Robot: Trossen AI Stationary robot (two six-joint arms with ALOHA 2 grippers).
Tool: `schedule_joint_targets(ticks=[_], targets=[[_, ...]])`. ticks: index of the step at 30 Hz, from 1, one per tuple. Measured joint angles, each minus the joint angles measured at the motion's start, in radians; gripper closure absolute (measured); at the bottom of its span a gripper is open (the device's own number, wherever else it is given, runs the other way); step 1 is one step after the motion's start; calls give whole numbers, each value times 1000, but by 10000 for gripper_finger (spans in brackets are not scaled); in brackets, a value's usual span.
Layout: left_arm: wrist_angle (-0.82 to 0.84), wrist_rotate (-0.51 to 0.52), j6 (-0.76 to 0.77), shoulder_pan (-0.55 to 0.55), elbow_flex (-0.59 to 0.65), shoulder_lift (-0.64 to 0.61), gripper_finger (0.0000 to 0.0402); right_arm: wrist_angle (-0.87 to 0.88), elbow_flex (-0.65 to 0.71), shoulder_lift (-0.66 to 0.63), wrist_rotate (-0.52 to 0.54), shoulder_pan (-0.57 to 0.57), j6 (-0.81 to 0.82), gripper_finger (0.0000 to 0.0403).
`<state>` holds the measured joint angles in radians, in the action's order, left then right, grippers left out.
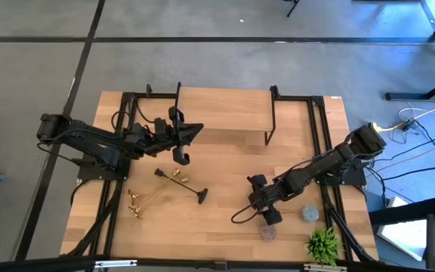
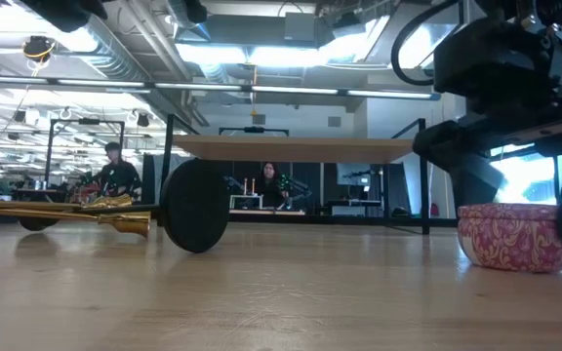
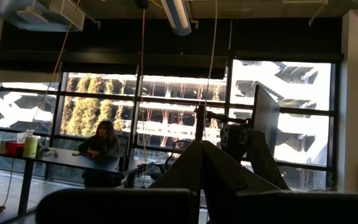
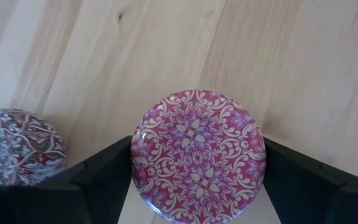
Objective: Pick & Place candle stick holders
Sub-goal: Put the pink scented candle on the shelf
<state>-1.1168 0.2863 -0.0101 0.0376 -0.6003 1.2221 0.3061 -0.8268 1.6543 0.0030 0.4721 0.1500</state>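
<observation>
Lying flat on the table point(image 1: 225, 227), the candle stick holders sit left of centre: two gold ones point(image 1: 146, 198) crossed, the black one point(image 1: 181, 185) across them, none gripped. Right gripper point(image 1: 269, 217) has its fingers spread around a red patterned tin point(image 4: 197, 152), well apart from the holders. Left gripper point(image 1: 181, 157) hovers pinched together, empty, just behind them. Looks like pre-pick; next move, I'd guess, needs the left fingers parted and lowered onto a stem.
</observation>
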Motion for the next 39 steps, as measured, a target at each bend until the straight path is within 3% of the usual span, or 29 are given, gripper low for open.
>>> schedule_joint_targets(ticks=[39], targets=[[8,0,-2,0,0,0,398,13,-29,89,65,-40,44,84]])
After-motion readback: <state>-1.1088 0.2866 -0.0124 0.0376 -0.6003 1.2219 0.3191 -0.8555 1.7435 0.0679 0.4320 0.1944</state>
